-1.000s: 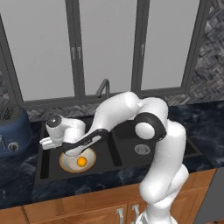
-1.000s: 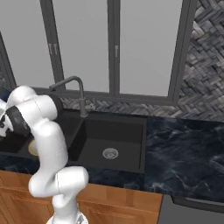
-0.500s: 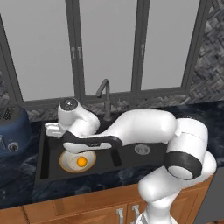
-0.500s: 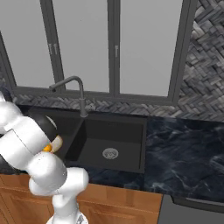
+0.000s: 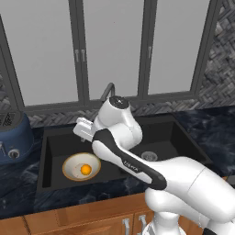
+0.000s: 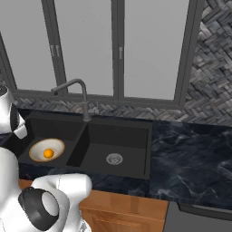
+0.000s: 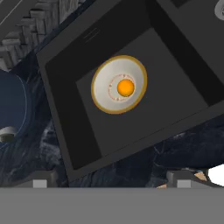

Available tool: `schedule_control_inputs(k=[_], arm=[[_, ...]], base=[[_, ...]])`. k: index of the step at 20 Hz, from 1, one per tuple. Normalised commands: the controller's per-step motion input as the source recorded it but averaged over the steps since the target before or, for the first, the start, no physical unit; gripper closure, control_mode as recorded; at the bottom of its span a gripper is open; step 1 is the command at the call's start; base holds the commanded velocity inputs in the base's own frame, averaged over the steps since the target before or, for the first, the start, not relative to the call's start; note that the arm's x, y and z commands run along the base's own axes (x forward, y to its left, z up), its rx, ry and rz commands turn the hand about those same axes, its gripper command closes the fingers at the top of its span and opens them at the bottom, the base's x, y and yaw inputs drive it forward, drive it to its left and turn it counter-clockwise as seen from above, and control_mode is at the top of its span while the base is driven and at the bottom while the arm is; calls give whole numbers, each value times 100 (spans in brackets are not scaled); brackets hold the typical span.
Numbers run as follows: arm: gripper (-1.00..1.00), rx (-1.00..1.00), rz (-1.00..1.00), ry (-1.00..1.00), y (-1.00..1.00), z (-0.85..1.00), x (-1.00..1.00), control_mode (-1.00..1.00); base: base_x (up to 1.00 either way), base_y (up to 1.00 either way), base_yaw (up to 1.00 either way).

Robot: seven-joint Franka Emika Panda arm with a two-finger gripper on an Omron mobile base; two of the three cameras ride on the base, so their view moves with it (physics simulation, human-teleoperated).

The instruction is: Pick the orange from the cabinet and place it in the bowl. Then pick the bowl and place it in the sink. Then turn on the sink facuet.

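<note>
The bowl (image 5: 73,169), tan-rimmed and cream inside, sits on the floor of the left basin of the black sink (image 5: 55,140). The orange (image 5: 85,170) rests in the bowl's middle. My gripper (image 5: 81,132) hangs open and empty above the basin, just behind the bowl. From the hand view I look straight down on the bowl (image 7: 109,72) and orange (image 7: 126,87), with the gripper (image 7: 111,183) apart from both. The sink faucet (image 6: 84,97) rises behind the divider; my arm partly hides the faucet (image 5: 107,92) in the left base view. The cabinet is in view below the counter.
A blue appliance (image 5: 13,137) stands on the dark marble counter (image 6: 195,154) left of the sink. The right basin holds a round silver drain (image 6: 114,158). Wooden drawer fronts (image 6: 131,210) run below the counter edge. Grey window panels line the back wall.
The arm has swung right and toward the camera, carrying the open hand up and away from the bowl. The bowl and orange have stayed put in the left basin.
</note>
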Motion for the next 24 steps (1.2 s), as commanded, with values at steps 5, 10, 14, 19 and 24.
schedule_control_inputs(k=[5,10,14,19,24], arm=[[-100,21,-24,13,-90,36,-36,-100],[-100,24,-27,16,-100,41,-7,-100],[-100,27,-29,15,-100,22,-7,-100],[-100,18,2,5,-40,-19,16,-100],[-100,41,-22,10,-66,-9,87,-100]], base=[[0,0,0],[0,0,0],[0,0,0],[0,0,0],[0,0,0]])
